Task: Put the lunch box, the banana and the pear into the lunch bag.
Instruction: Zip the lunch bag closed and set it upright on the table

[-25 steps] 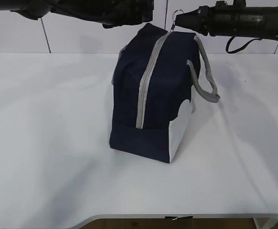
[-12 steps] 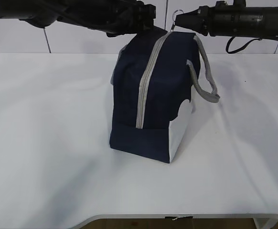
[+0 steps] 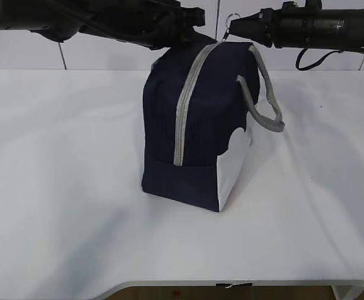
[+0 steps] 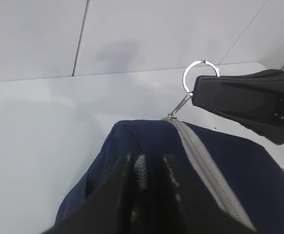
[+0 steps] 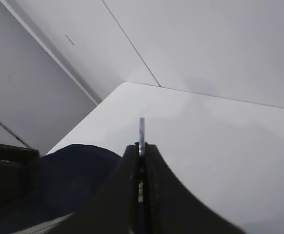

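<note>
Right gripper [image 3: 231, 26] pinches the ring pull [image 4: 201, 75] at the lunch bag's [image 3: 197, 125] top end — the zipper [image 3: 185, 106] runs toward seven o'clock; left gripper [image 4: 149, 168] grips the fabric.

White table [image 3: 57, 187], pale panelled wall [image 3: 107, 59] behind, soft even light

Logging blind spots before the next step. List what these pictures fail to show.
- Inside of the lunch bag: hidden in every view by its closed zipper.
- What the left pincer grips: left wrist view, blurred; exterior view, dark against the fabric.
- Ring pull in the right pincer: right wrist view shows it edge-on only.
</note>
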Tool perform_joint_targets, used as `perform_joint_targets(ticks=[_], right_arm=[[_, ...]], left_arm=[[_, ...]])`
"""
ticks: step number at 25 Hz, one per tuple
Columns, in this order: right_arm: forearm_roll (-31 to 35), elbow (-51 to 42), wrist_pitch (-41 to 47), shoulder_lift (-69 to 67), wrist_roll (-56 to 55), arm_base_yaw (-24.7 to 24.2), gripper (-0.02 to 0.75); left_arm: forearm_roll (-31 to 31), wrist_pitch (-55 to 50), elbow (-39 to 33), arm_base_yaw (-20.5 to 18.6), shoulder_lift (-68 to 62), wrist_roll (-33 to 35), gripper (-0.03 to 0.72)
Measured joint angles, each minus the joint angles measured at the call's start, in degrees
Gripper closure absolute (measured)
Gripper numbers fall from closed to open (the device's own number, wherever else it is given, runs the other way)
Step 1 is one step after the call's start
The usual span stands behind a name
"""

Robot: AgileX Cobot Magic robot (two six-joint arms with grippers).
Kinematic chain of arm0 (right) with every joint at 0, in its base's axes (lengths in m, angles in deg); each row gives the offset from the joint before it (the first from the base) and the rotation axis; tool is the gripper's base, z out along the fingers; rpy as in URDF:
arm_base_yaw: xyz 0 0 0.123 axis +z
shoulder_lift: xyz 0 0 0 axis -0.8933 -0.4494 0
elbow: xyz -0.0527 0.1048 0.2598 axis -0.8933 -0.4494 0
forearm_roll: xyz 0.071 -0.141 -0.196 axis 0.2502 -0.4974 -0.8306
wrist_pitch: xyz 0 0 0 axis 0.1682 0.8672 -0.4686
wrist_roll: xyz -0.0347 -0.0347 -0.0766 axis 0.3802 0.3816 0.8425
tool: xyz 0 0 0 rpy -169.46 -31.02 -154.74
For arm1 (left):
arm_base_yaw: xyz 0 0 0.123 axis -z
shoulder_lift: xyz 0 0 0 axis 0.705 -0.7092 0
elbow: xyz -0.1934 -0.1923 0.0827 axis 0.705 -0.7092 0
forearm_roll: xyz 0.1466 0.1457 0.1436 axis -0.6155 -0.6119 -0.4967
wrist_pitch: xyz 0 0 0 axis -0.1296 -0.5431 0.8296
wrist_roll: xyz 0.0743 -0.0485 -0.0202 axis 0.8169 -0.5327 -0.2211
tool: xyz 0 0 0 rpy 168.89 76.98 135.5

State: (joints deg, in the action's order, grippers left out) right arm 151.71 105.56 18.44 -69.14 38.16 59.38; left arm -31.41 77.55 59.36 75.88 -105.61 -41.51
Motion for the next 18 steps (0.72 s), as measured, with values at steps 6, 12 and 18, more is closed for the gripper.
perform_joint_targets(ticks=[6, 12, 18], right_arm=[[0.0, 0.0, 0.0, 0.0, 0.0, 0.0, 0.731], [0.0, 0.09, 0.0, 0.0, 0.0, 0.0, 0.731], [0.1, 0.09, -2.25, 0.0, -0.87, 0.0, 0.731]], left_arm=[[0.0, 0.24, 0.0, 0.1, -0.1, 0.0, 0.671], [-0.54, 1.83, 0.0, 1.27, -0.1, 0.0, 0.673], [-2.48, 1.31, -0.21, 1.48, 2.45, 0.0, 0.673]])
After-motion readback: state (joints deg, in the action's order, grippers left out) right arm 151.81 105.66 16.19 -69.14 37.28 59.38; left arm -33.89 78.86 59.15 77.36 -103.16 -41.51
